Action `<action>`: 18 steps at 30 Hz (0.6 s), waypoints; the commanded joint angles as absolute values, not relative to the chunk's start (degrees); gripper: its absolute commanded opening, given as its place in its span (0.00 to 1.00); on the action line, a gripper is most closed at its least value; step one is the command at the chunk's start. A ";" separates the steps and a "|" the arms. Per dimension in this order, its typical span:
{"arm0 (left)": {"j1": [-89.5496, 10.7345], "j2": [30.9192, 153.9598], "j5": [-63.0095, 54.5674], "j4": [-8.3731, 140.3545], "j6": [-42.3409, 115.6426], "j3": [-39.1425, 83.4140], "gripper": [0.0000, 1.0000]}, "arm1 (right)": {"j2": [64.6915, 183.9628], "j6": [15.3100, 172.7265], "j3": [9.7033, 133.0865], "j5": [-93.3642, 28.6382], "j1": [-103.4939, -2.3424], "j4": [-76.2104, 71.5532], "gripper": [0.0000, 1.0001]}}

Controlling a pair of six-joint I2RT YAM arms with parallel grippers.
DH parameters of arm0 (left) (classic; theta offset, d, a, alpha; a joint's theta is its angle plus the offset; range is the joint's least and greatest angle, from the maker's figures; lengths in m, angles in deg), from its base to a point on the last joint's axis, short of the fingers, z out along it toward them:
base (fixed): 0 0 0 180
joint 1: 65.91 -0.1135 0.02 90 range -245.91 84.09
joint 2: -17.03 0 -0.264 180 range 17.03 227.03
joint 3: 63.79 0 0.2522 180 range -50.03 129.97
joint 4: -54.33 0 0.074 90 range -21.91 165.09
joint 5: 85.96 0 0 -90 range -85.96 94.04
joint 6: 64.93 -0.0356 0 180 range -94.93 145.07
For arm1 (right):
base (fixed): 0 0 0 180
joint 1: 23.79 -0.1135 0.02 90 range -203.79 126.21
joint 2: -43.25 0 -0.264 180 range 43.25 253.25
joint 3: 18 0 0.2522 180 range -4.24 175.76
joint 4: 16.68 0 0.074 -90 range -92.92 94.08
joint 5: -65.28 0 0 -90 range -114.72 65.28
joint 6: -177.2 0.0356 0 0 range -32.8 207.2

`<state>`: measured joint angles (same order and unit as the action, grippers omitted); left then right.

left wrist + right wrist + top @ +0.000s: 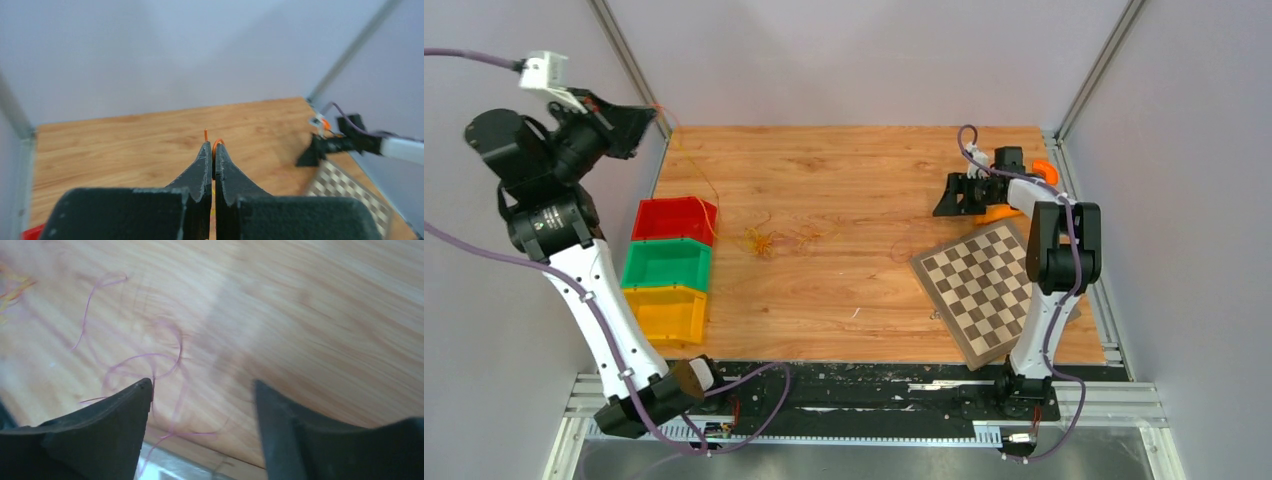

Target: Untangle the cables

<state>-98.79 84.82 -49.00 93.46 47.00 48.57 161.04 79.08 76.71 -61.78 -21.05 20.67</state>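
A smooth wood-grain table (844, 170) carries a flat checkered board (984, 285) and three boxy plastic bins (669, 265). The left gripper (211, 147), high at far left, pinches a thin orange cable (205, 133). The right gripper (202, 390), low near the far right edge, gapes empty over a curling pinkish strand (150, 357). A wiry orange-yellow tangle (764, 240) lies mid-table.

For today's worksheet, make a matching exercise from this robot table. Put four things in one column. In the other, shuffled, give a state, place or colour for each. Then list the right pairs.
Column one
1. left gripper
2. right gripper
3. red bin
4. chessboard

Column two
A. open, above a pink cable
B. brown and cream checks
C. shut on an orange cable
D. right beside a green bin

Pairs: 1-C, 2-A, 3-D, 4-B
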 commanded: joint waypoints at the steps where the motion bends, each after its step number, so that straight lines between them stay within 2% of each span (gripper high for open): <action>1: -87.47 84.00 -50.26 96.03 42.76 46.14 0.00 | 152.66 80.65 81.30 -77.75 -26.07 21.12 0.80; 8: -69.86 87.59 -47.84 99.78 38.51 44.10 0.00 | 144.03 83.68 89.65 -84.71 -37.70 20.86 0.99; 13: -59.32 93.38 -50.10 102.18 37.39 44.36 0.00 | 142.16 86.52 93.26 -86.63 -46.58 16.57 1.00; 18: -54.59 99.00 -56.07 104.59 37.23 46.25 0.00 | 141.20 93.50 91.25 -83.47 -52.40 4.86 1.00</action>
